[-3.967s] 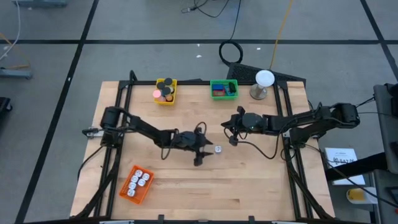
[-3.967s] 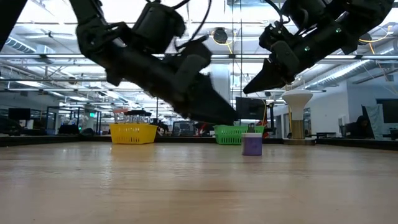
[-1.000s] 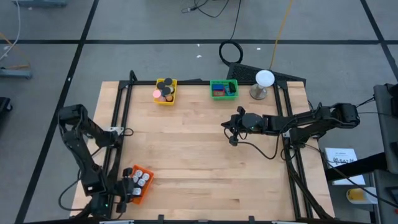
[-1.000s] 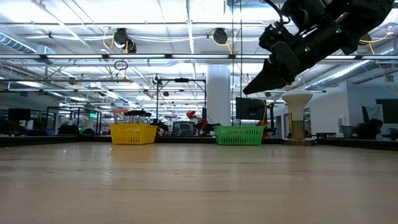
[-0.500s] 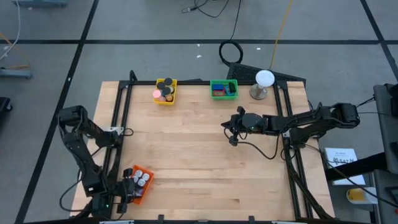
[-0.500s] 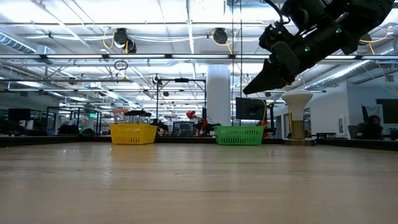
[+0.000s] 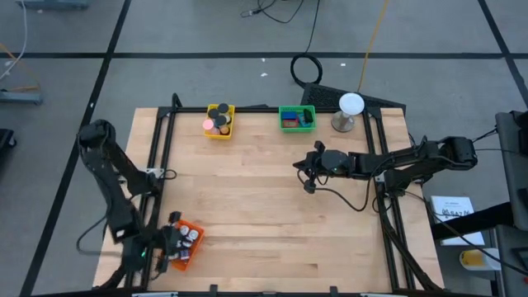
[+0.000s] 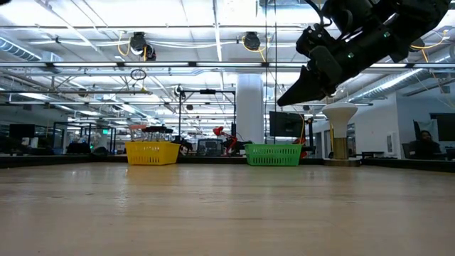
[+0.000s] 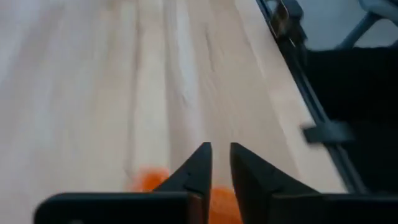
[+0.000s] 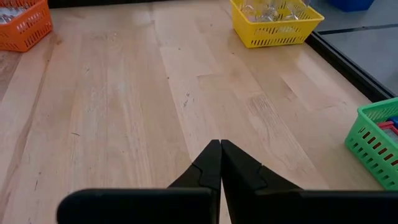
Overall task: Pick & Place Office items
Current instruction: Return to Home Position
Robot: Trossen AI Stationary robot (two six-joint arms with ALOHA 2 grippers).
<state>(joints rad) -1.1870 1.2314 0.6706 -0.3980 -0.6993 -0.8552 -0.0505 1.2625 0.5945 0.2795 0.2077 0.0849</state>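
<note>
Left gripper [image 9: 219, 150], fingers slightly parted and empty, is hovering beside the orange basket [image 10: 25, 34], risking clipping its rim heading home; right gripper [image 10: 219, 148] is hanging pinched closed mid-table.

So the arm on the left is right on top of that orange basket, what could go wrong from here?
Mainly a snag, I think: the left gripper hangs close over the orange basket, so in pulling away it could catch the rim and drag or tip it, spilling the white pieces inside. The right gripper hangs shut above the middle of the table, so I see little risk there.
</note>
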